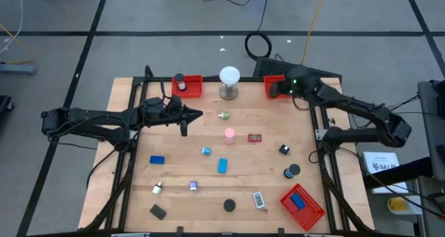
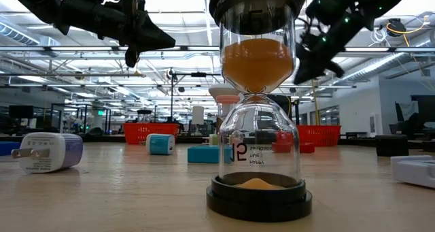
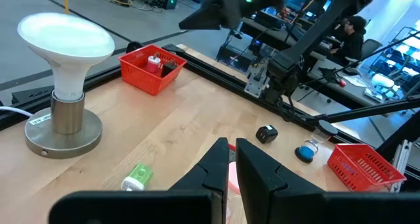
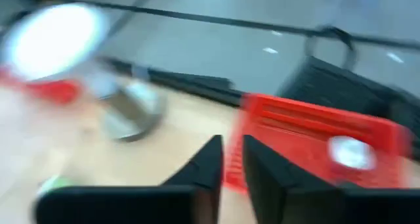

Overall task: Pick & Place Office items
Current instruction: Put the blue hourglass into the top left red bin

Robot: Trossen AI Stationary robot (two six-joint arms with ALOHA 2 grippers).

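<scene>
- We see the right gripper [image 4: 231, 159] above the back-right red tray [image 1: 273, 86], fingers almost pressed together, pinching nothing
- The left gripper [image 3: 231, 159] hangs mid-table, fingers nearly together, empty
- Office items lie scattered across the table [image 1: 174, 150]: blue block [image 1: 222, 166], black disc [image 1: 229, 205]

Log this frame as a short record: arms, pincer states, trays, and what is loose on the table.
left pincer: shut, empty, hanging over the table left of the lamp
right pincer: shut, nothing seen in it, at the far right tray
trays: three red mesh ones; far left tray holds a small item, near right tray holds a blue item
far right tray contents: a white item shows in the right wrist view
loose items: green-white piece, pink piece, blue block, black disc, among others
</scene>
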